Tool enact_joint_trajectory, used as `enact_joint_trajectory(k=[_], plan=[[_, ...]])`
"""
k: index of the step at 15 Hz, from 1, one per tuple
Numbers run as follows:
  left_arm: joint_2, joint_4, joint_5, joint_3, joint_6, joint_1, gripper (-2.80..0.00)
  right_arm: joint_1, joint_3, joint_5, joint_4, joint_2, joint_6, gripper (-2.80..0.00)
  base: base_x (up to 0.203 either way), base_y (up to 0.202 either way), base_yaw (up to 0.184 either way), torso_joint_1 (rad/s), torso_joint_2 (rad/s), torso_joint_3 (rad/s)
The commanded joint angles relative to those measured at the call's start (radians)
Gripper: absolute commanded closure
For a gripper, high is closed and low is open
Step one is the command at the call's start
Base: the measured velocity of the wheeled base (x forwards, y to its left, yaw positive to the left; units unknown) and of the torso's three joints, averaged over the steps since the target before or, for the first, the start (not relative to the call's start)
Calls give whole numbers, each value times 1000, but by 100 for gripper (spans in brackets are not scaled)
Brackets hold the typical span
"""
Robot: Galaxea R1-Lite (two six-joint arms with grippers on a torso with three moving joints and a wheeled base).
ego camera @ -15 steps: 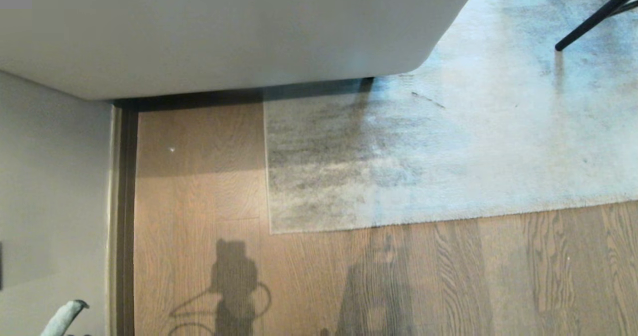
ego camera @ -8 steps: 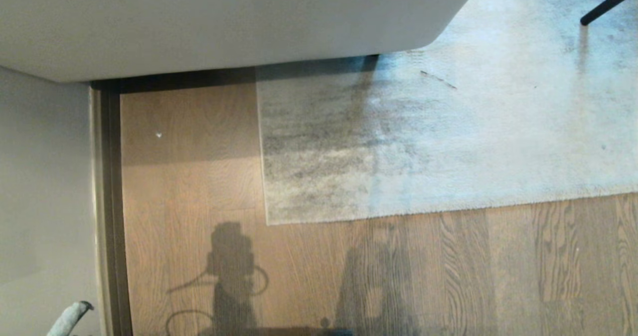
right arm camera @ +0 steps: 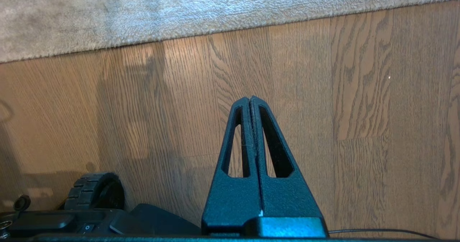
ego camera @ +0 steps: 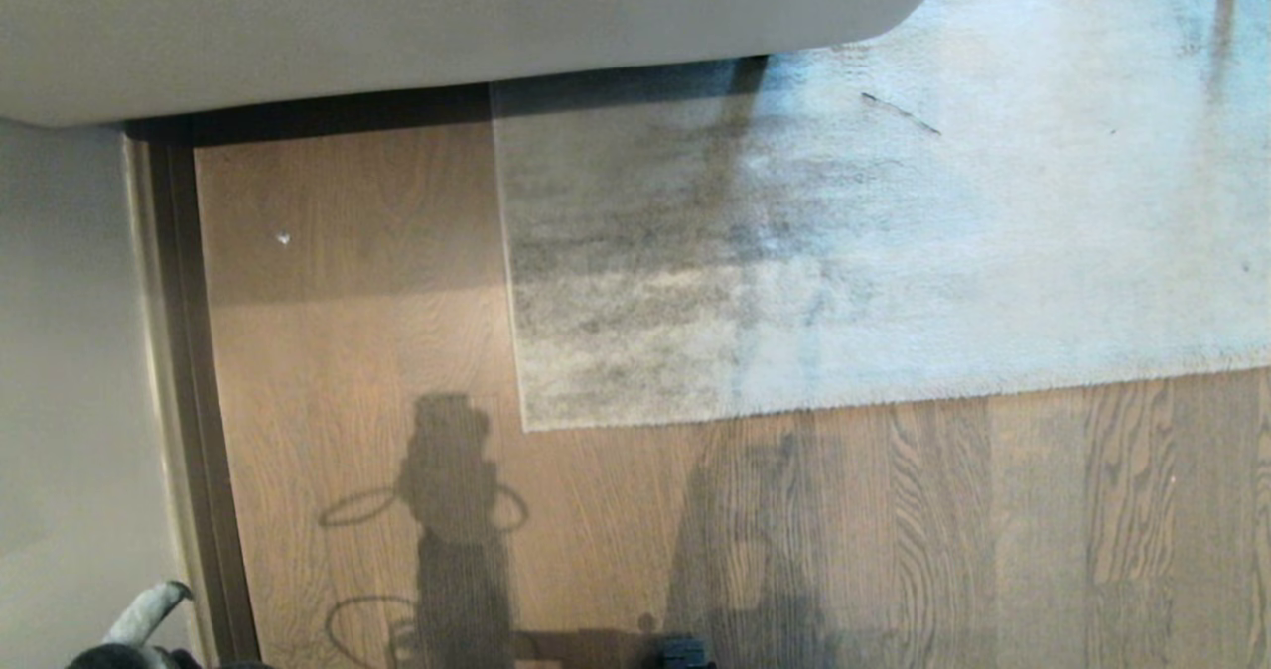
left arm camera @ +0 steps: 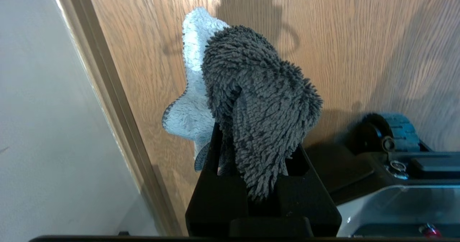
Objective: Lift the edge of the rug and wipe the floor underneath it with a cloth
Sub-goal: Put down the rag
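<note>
While the rug edge [ego camera: 794, 406] lies flat on the floor [ego camera: 377, 351], nothing has been lifted and nothing wiped, by the look of it. The left hand [left arm camera: 257, 152] is clamped on the cloth [left arm camera: 258, 102], a shaggy dark grey rag with a paler fleecy side, which bunches up over the fingers and hangs above bare boards by the dark skirting strip [ego camera: 189, 371] at the near left, well apart from the rug's corner [ego camera: 526, 421]. The right hand [right arm camera: 250, 102] sits over the planks on the near side of the rug, its two fingers pressed together and holding nothing. I'd say the trouble lies there: a hand closed like that cannot pinch the border, and must part first or it will only nudge the pile. The short, thin edge hugs the boards, so fingers may skate over it. The loose-hanging cloth could also snag the corner or slip free mid-wipe.
</note>
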Motion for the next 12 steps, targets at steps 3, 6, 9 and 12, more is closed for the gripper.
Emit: enact_joint_trajectory(k=[3,6,9,12], plan=[[214,-60,0,-47,1,-12,0,0,0,0,1,1,0,0,0,0,0,0,1,-19],[389,-182,-1,-51,-1,-13,0,0,0,1,1,2,0,0,0,0,0,0,0,0],[629,-349,-1,-56,2,-16,0,0,0,0,1,1,0,0,0,0,0,0,0,0],[935,-634,-1,-58,4,-19,0,0,0,0,1,2,0,0,0,0,0,0,0,0]])
